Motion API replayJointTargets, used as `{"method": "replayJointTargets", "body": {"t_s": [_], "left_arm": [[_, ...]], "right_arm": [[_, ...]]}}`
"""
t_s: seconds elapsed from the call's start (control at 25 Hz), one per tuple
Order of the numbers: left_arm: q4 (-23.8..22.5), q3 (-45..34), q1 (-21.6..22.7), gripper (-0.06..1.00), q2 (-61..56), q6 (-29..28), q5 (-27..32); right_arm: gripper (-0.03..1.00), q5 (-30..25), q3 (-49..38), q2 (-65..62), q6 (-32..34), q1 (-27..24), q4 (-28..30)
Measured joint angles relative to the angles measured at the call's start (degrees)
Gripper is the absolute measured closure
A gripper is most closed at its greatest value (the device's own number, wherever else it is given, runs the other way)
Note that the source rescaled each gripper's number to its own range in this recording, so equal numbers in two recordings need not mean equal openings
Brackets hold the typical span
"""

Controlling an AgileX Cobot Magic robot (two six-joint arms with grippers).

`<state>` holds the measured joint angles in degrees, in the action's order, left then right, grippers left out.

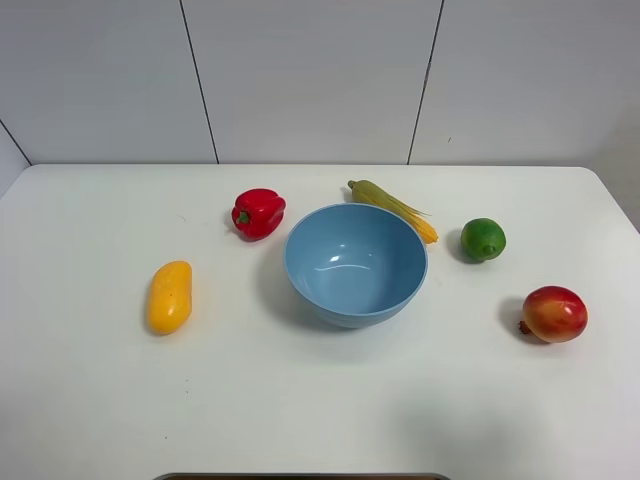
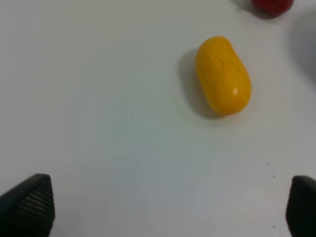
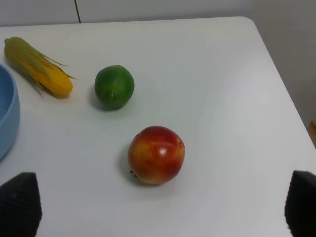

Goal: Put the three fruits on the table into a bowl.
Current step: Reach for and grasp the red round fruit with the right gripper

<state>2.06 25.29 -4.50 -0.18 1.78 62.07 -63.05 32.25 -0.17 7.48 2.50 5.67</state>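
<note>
The light-blue bowl (image 1: 356, 263) stands mid-table and holds nothing. The yellow-orange mango (image 1: 169, 296) lies on the white table (image 1: 300, 400) to its left, also in the left wrist view (image 2: 223, 75). The green lime (image 1: 483, 239) and the red-orange pomegranate (image 1: 554, 313) lie to the bowl's right, both in the right wrist view: lime (image 3: 114, 87), pomegranate (image 3: 156, 154). My left gripper (image 2: 163, 210) is open and empty, short of the mango. My right gripper (image 3: 160, 205) is open and empty, short of the pomegranate. Neither gripper shows in the exterior view.
A red bell pepper (image 1: 258, 212) sits behind the bowl on the left. A yellow-green corn cob (image 1: 392, 208) lies behind the bowl on the right, also in the right wrist view (image 3: 38, 67). The table's right edge (image 3: 276, 74) runs close to the pomegranate.
</note>
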Motion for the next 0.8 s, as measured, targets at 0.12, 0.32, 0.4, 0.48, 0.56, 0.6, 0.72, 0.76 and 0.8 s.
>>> {"method": "replayJointTargets", "body": {"t_s": [0.12, 0.32, 0.4, 0.48, 0.56, 0.6, 0.72, 0.76, 0.8], "left_arm": [[0.0, 0.0, 0.0, 0.08, 0.0, 0.0, 0.0], [0.0, 0.0, 0.0, 0.08, 0.0, 0.0, 0.0], [0.0, 0.0, 0.0, 0.08, 0.0, 0.0, 0.0], [0.0, 0.0, 0.0, 0.08, 0.0, 0.0, 0.0], [0.0, 0.0, 0.0, 0.08, 0.0, 0.0, 0.0], [0.0, 0.0, 0.0, 0.08, 0.0, 0.0, 0.0], [0.0, 0.0, 0.0, 0.08, 0.0, 0.0, 0.0], [0.0, 0.0, 0.0, 0.08, 0.0, 0.0, 0.0], [0.0, 0.0, 0.0, 0.08, 0.0, 0.0, 0.0]], "right_arm": [[-0.03, 0.0, 0.0, 0.0, 0.0, 0.0, 0.0], [-0.03, 0.0, 0.0, 0.0, 0.0, 0.0, 0.0], [-0.03, 0.0, 0.0, 0.0, 0.0, 0.0, 0.0], [-0.03, 0.0, 0.0, 0.0, 0.0, 0.0, 0.0], [-0.03, 0.0, 0.0, 0.0, 0.0, 0.0, 0.0], [-0.03, 0.0, 0.0, 0.0, 0.0, 0.0, 0.0], [-0.03, 0.0, 0.0, 0.0, 0.0, 0.0, 0.0], [-0.03, 0.0, 0.0, 0.0, 0.0, 0.0, 0.0], [-0.03, 0.0, 0.0, 0.0, 0.0, 0.0, 0.0]]}}
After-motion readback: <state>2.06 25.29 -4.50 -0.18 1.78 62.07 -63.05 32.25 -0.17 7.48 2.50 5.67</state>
